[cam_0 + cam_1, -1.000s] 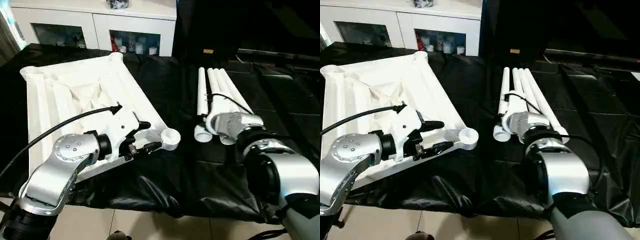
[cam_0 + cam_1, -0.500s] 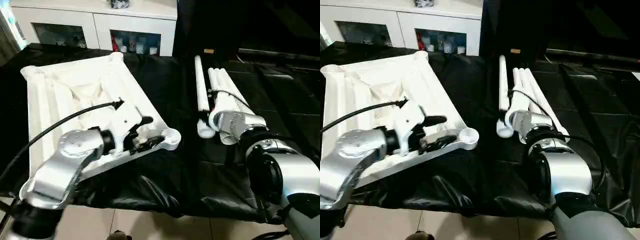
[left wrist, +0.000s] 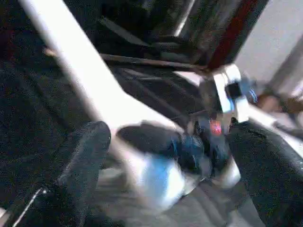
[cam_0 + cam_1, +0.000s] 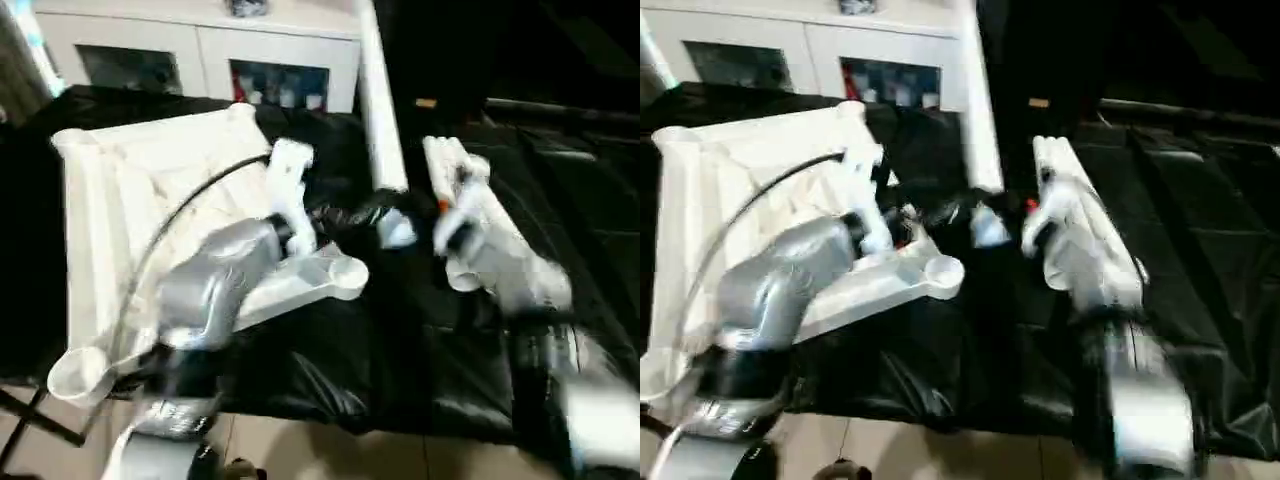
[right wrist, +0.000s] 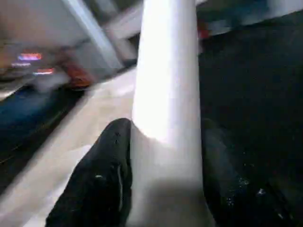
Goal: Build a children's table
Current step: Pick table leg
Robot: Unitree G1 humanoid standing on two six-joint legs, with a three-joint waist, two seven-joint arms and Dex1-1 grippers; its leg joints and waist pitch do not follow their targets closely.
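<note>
Table top [image 4: 130,190] lies underside up on the black cloth [image 4: 400,360], at the robot's left; near corner socket [image 4: 345,272] readable. Right gripper [image 5: 163,156] clamps one white leg [image 4: 375,90]: black fingers [image 5: 106,175] on both sides of the tube, whose upper end runs out of frame. Remaining legs [image 4: 455,175] lie partly hidden behind the right arm. Left gripper [image 3: 165,156] spread wide, nothing between its fingers. Heavy motion blur; contact between leg and socket unreadable.

1 white leg [image 4: 378,110] raised steeply; upturned tabletop [image 4: 120,190] on black cloth [image 4: 420,360].
</note>
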